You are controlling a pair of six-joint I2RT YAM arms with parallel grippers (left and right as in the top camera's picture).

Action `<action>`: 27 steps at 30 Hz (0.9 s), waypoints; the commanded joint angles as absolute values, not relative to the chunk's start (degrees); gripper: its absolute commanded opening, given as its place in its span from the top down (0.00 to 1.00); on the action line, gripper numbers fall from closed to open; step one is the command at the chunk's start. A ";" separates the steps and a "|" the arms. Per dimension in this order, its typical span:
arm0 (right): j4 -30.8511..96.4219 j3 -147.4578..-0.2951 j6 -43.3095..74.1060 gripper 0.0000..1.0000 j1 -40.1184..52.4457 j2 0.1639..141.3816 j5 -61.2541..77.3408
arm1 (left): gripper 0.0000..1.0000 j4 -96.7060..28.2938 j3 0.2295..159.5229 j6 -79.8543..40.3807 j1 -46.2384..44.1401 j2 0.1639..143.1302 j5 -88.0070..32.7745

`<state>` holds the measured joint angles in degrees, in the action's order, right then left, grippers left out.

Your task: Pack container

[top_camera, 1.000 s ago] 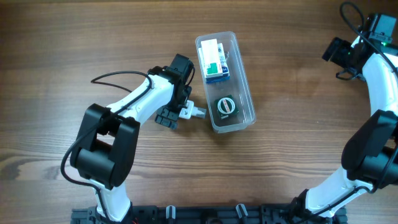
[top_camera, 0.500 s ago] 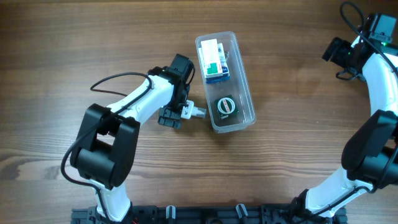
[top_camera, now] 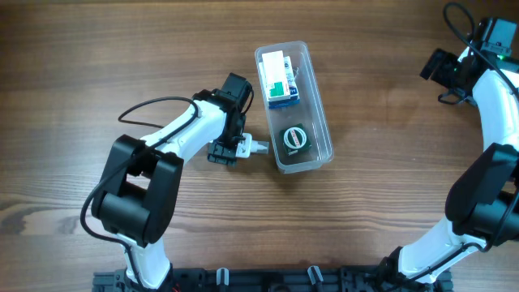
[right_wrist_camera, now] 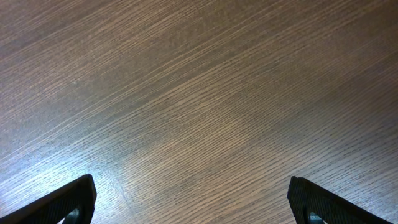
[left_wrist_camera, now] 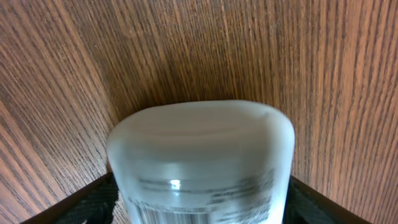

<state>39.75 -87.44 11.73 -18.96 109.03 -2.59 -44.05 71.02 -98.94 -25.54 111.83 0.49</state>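
- The left arm (top_camera: pixel 182 130) comes in bent from the left, its wrist low over the brown wooden counter (top_camera: pixel 381 186); the left fingers (left_wrist_camera: pixel 87 202) are closing around a frosted white plastic bottle (left_wrist_camera: pixel 199 162)
- The right arm (top_camera: pixel 495 97) is folded at the far right edge; the right fingers (right_wrist_camera: pixel 68 202) are spread wide over bare wood
- The long, narrow, clear plastic tub (top_camera: pixel 302 112) lies mid-counter, its left wall just beside the bottle's tip and apart from the left fingers; it holds a green-and-white printed box (top_camera: pixel 276 79) and a dark green square box with a white ring on it

Dark brown wood-grain table (top_camera: pixel 73 73) filling every view, soft even light, faint sheen
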 commanded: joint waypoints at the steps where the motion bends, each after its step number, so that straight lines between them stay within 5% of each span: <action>1: 39.62 -87.13 12.38 0.00 -19.05 109.86 -2.74 | 0.32 -42.78 70.06 -99.70 -25.43 112.95 -0.64; 14: 39.62 -87.13 12.38 0.00 -19.05 109.86 -2.74 | 0.57 -41.93 70.06 -99.68 -25.43 112.95 -1.65; 27: 39.62 -87.13 12.38 0.00 -19.05 109.86 -2.74 | 0.59 -41.91 70.08 -91.96 -20.10 110.59 -2.09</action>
<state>39.77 -87.44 11.73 -18.96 109.03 -2.61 -41.93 70.94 -96.01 -21.98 111.81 -2.94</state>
